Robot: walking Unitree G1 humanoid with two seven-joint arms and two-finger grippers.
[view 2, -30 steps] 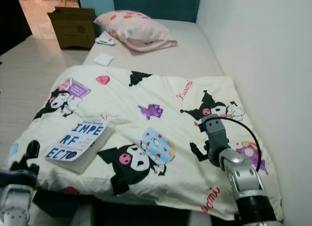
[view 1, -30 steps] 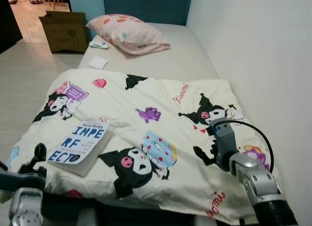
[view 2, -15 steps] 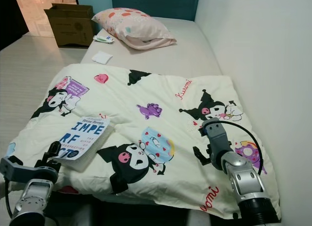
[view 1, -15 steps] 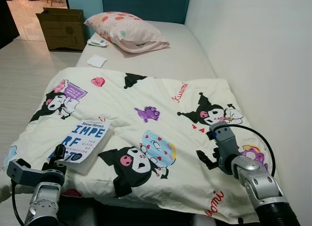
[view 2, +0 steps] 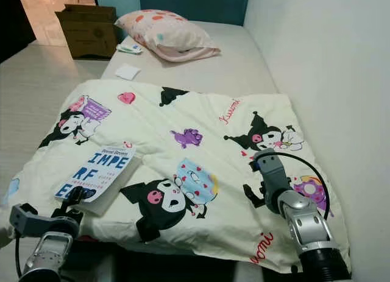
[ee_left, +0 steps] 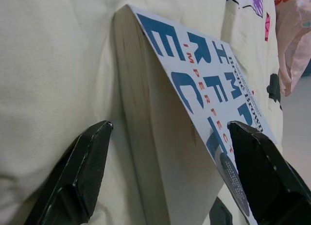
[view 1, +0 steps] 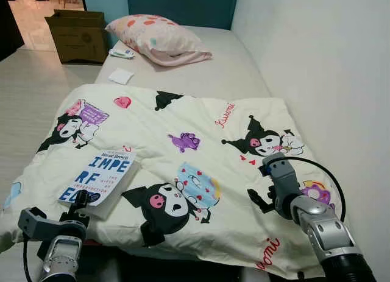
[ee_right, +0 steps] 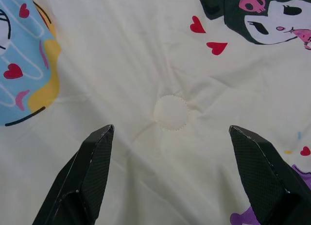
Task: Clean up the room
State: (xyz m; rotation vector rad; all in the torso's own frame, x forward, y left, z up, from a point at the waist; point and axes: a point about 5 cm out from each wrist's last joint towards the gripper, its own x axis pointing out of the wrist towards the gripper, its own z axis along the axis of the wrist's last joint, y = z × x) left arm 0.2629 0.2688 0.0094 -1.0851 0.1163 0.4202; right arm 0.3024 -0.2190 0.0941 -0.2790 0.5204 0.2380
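Left gripper (ee_left: 165, 181) has crept closer to the book (ee_left: 194, 118) since earlier, fingers spread wide astride its corner, gripping nothing, I see.

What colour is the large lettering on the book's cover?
Blue, on the white book cover; clearest in the left wrist view.

Both eye views look down from the bed's (view 1: 231, 75) foot along the quilt (view 1: 201, 123), while each wrist view sits close, the left facing the book (ee_left: 194, 113).
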